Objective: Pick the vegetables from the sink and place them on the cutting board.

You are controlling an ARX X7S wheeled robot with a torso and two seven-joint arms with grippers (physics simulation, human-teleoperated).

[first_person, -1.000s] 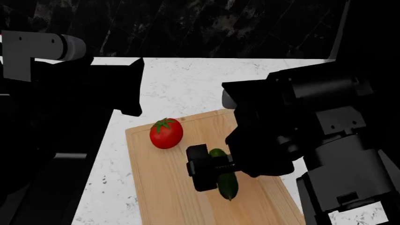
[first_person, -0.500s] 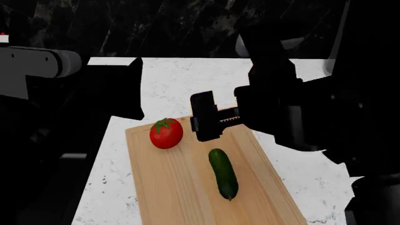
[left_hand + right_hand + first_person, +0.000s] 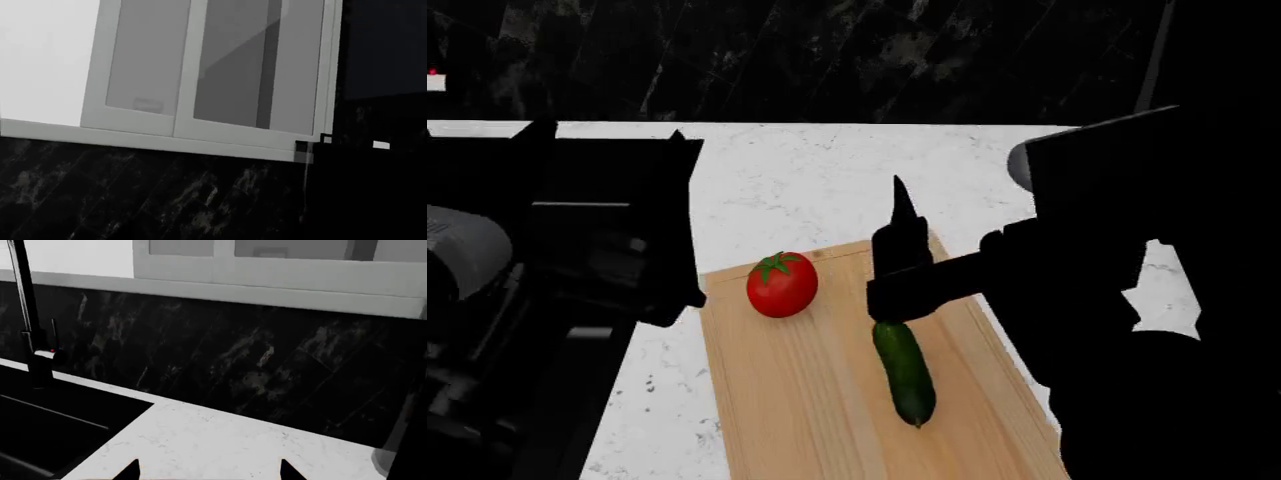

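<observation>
The red tomato (image 3: 782,284) and the dark green cucumber (image 3: 904,372) lie apart on the wooden cutting board (image 3: 787,410). My right gripper (image 3: 900,235) hovers over the board's far edge, above the cucumber's far end and pointing away from it. In the right wrist view it (image 3: 208,474) is open and empty, with two black fingertips (image 3: 130,471) wide apart over white marble. The black sink (image 3: 60,430) shows in that view with nothing visible in it. My left arm (image 3: 601,220) is a dark mass left of the board, and its jaws cannot be made out.
A black faucet (image 3: 27,315) stands behind the sink. A dark marble backsplash (image 3: 827,60) runs behind the white counter (image 3: 801,180). Grey cabinets (image 3: 213,65) hang above it. My right arm's dark bulk (image 3: 1134,300) is mostly to the right of the board.
My right gripper let go of the cucumber, rose, and moved towards the back of the board. The cucumber now lies on the board. My left arm shifted left.
</observation>
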